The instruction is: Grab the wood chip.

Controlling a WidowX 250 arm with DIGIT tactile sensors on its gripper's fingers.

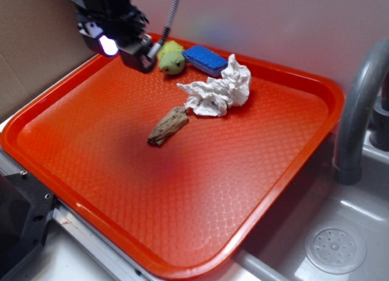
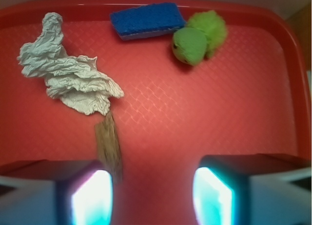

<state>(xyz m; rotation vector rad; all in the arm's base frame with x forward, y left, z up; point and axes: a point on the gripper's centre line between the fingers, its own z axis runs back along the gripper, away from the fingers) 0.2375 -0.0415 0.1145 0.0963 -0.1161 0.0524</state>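
The tray (image 1: 285, 171) is glossy orange plastic with a fine diamond-textured surface. The wood chip (image 1: 168, 126) is rough, matt brown-grey wood. The paper towel (image 1: 217, 89) is crumpled, matt white paper. At the tray's 12 o'clock, a porous blue sponge (image 1: 205, 59) and a fuzzy green lump (image 1: 171, 58).

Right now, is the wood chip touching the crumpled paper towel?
Cannot tell. In the wrist view the wood chip runs up under the paper towel; the exterior view shows them meeting too, but neither shows contact or a gap plainly.
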